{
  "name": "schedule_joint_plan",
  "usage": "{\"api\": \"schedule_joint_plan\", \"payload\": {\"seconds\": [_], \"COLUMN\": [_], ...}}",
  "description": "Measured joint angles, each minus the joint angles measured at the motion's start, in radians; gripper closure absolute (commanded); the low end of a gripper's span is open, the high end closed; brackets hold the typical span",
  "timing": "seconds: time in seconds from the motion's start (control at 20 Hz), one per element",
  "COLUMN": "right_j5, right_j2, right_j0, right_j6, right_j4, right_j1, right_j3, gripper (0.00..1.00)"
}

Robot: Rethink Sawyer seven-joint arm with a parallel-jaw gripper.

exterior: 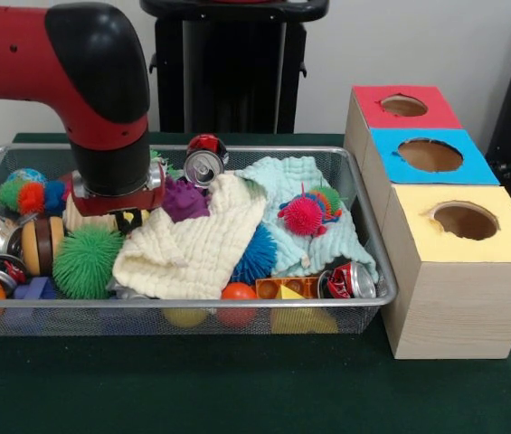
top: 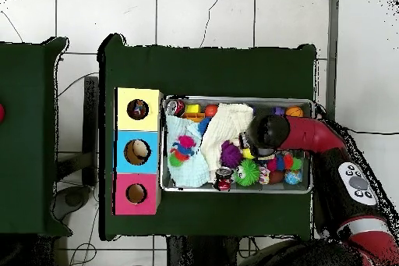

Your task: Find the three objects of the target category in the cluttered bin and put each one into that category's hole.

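The red and black arm (exterior: 83, 81) is reaching down into the wire-mesh bin (exterior: 364, 262), and its gripper (exterior: 131, 215) is sitting low among the clutter; the wrist is hiding the fingers, so whether they are released or clenched cannot be told.

Just beside the gripper a knobbly purple ball (exterior: 185, 197) is resting against a cream waffle-weave cloth (exterior: 196, 240), which is lying crumpled and draping toward the bin's front wall. Beyond it a pale mint cloth (exterior: 314, 231) of the same weave is spreading out, with a spiky pink ball (exterior: 303, 215) lying on top. On the gripper's other side a shaggy green ball (exterior: 86, 262) is lying near a banded wooden piece (exterior: 42, 244).

Several crushed metal cans are showing, among them one (exterior: 204, 165) tilting at the back wall just past the gripper, one (exterior: 353, 280) lying in the front corner well away, nearest the boxes.

Outside the bin, three plain wooden boxes are standing in a row, each with one round hole: red-topped (exterior: 404, 106), blue-topped (exterior: 430, 155), yellow-topped (exterior: 465, 221).
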Motion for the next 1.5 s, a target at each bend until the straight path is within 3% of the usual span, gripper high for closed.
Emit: {"api": "schedule_joint_plan", "payload": {"seconds": [0.6,0.85,1.05,1.5], "right_j5": [0.0,0.006,0.034,0.1], "right_j2": [0.047,0.109,0.129,0.17], "right_j0": [-0.051,-0.136,-0.165,-0.169], "right_j6": [0.0,0.0,0.0,0.0], "right_j4": [0.002,0.032,0.051,0.087], "right_j1": [-0.007,-0.083,-0.141,-0.223], "right_j3": [0.025,0.117,0.146,0.157], "gripper": [1.0,1.0,1.0,1.0]}}
